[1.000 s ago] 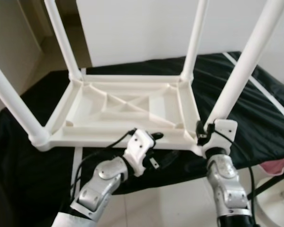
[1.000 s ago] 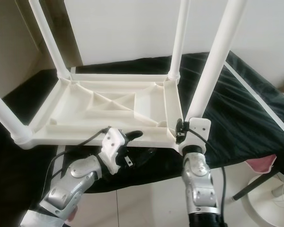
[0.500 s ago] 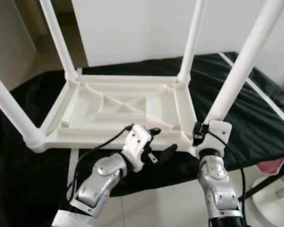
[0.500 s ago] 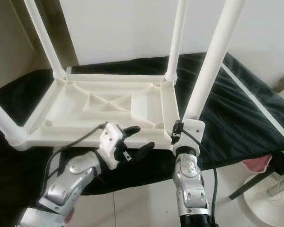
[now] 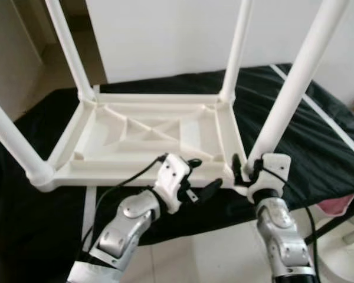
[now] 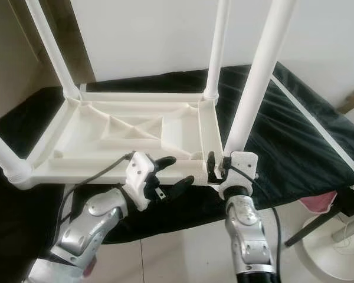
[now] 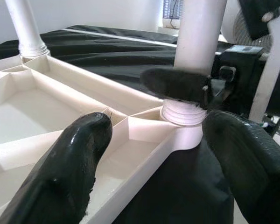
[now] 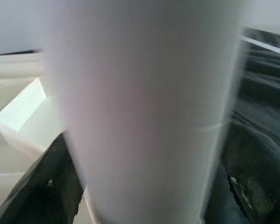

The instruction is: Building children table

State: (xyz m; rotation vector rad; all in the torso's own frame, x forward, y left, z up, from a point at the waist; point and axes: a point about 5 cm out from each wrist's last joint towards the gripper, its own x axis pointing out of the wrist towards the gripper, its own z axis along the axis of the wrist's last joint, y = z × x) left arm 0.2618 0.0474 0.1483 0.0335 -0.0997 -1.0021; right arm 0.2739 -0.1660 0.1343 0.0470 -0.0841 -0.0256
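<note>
A white plastic children's table [image 5: 135,174] lies upside down on a black cloth, its four legs pointing up. My right gripper [image 5: 246,168] is at the base of the front right leg [image 5: 289,100], open around it, one finger [image 8: 56,186] on each side. My left gripper [image 5: 205,174] is open just left of that corner. Its upper finger [image 7: 74,158] lies over the table's front rim and its lower one hangs outside the rim. In the left wrist view a black finger of the right gripper [image 7: 177,84] crosses the leg [image 7: 196,37] above its threaded socket.
The black cloth [image 5: 318,135] covers the raised surface and drops off at the near edge to pale floor tiles. A white strap [image 5: 327,118] runs across the cloth on the right. A pink item [image 5: 342,206] and a round white stand base [image 6: 336,253] lie low on the right.
The left gripper's fingers have stayed open at the front rim. The right wrist has barely moved at the leg's base, and a finger still shows on the leg's left. The camera shifted slightly.
</note>
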